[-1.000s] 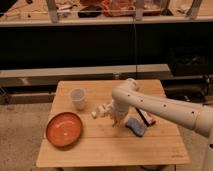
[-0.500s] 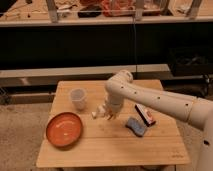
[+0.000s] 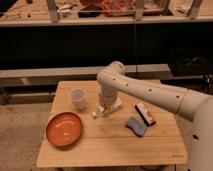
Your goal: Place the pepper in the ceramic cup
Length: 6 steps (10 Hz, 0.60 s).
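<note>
The ceramic cup (image 3: 78,98), small, white and upright, stands on the left half of the wooden table (image 3: 110,147). My gripper (image 3: 101,112) hangs low over the table just right of the cup, at the end of the white arm (image 3: 145,90) that reaches in from the right. I cannot make out the pepper; it may be hidden at the gripper.
An orange round plate (image 3: 65,129) lies at the front left of the table. A blue block (image 3: 136,126) and a red, white and black item (image 3: 145,113) lie right of the gripper. Shelving runs behind the table.
The arm has swung left across the table, away from the blue block. The gripper now sits closer to the cup.
</note>
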Each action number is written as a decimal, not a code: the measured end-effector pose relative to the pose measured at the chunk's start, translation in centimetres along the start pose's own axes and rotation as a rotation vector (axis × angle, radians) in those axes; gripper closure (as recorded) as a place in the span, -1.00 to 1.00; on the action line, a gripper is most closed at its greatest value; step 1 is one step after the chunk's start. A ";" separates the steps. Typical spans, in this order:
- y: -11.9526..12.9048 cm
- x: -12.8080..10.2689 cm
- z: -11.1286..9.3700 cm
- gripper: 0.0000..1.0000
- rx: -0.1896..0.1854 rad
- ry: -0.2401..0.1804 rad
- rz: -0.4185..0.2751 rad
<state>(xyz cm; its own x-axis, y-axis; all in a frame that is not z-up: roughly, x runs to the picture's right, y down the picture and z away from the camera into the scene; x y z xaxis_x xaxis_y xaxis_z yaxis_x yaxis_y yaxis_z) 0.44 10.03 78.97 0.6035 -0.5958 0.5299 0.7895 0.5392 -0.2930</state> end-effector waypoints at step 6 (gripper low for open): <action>-4.8 -0.6 -1.5 0.95 0.006 0.033 -0.055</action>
<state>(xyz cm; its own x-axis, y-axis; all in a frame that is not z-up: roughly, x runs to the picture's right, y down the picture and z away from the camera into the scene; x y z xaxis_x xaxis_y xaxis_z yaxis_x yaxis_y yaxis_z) -3.59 6.88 78.84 0.5631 -0.6438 0.5181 0.8207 0.5090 -0.2595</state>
